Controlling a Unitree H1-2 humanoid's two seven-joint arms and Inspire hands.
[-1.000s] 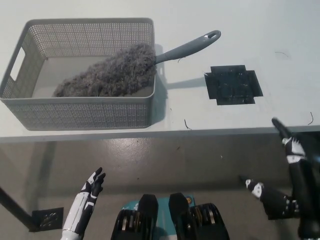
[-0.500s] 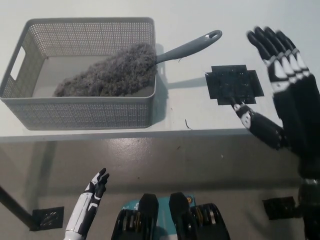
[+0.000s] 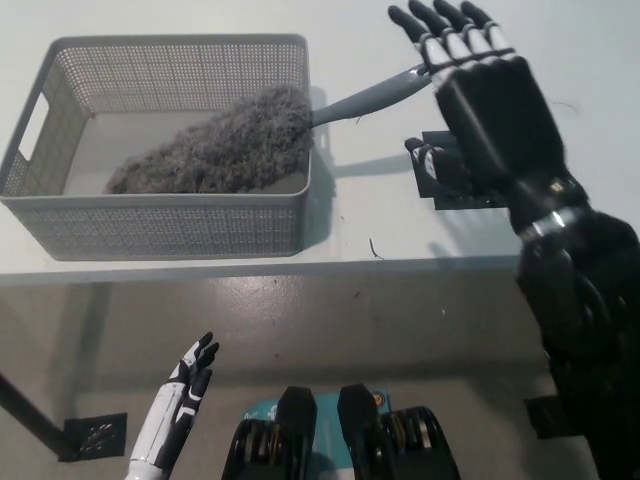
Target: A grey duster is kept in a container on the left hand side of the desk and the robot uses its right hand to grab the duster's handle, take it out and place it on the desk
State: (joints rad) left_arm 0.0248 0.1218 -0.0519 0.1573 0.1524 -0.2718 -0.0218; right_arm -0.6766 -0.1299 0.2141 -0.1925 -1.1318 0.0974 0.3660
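The grey duster (image 3: pixel 215 148) is seen lying in the perforated grey container (image 3: pixel 160 228) at the tabletop's (image 3: pixel 250 250) left side, its fluffy head filling only part of the bin and its handle (image 3: pixel 372 95) projecting over the right rim toward two o'clock. The black right hand (image 3: pixel 478 95) is held above the handle's far end, fingers (image 3: pixel 440 25) spread and extended, gripping nothing; the handle tip is covered by the palm, and contact cannot be judged. A black square patch (image 3: pixel 432 178) on the tabletop is partly hidden beneath the hand. Bare tabletop is left at three o'clock of the container, up to the near edge. The white left hand (image 3: pixel 185 385) is held low at seven o'clock, below the tabletop edge, fingers open and empty.
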